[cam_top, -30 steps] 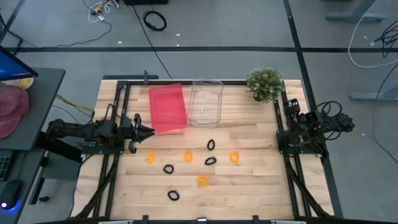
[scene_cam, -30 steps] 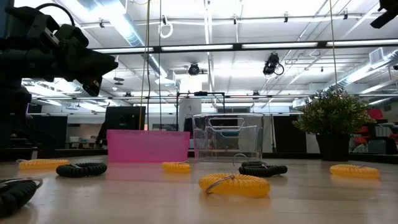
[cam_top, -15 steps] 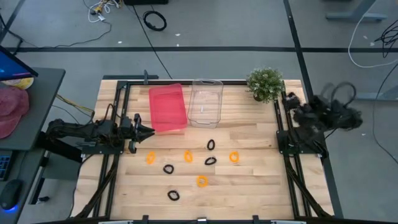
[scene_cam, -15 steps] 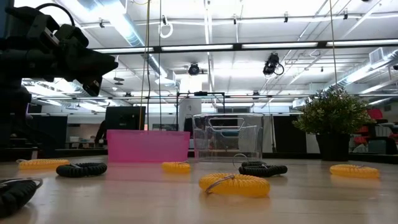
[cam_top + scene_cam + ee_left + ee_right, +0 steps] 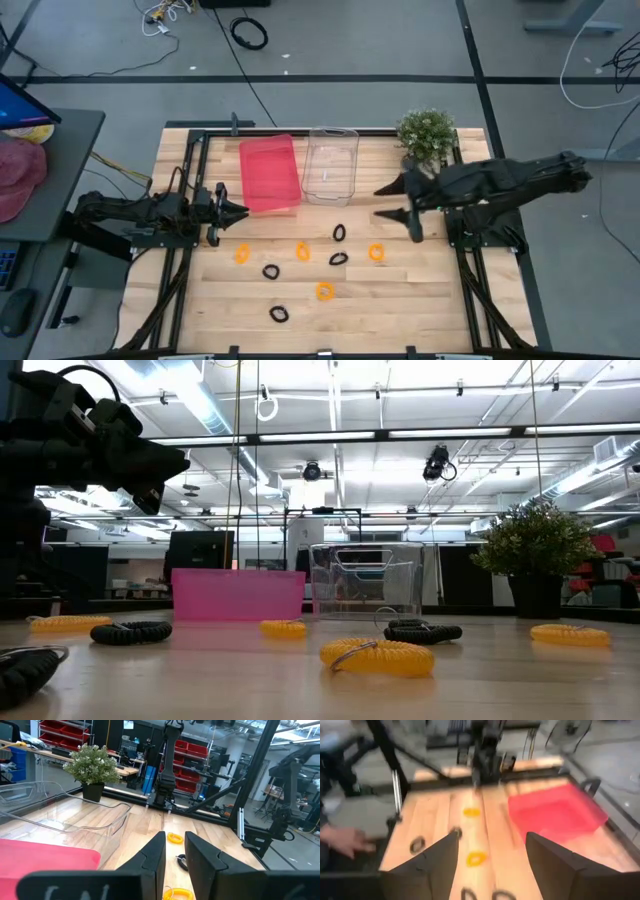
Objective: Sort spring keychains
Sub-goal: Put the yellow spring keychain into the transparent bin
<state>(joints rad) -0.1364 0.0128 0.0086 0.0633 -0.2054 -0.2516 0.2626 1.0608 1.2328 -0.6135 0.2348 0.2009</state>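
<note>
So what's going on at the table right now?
Sorting has not really begun. Both bins, the pink bin and the clear bin, look empty, and the spring keychains, orange and black, lie loose on the table. The right tool is stretched out over the table by the clear bin, fingers wide open and holding nothing. The left tool waits at the pink bin's near corner, also holding nothing.

the high view looks straight down on the pink bin (image 5: pixel 270 174); the low view faces it level from the table's near edge; both wrist views share it too.
</note>
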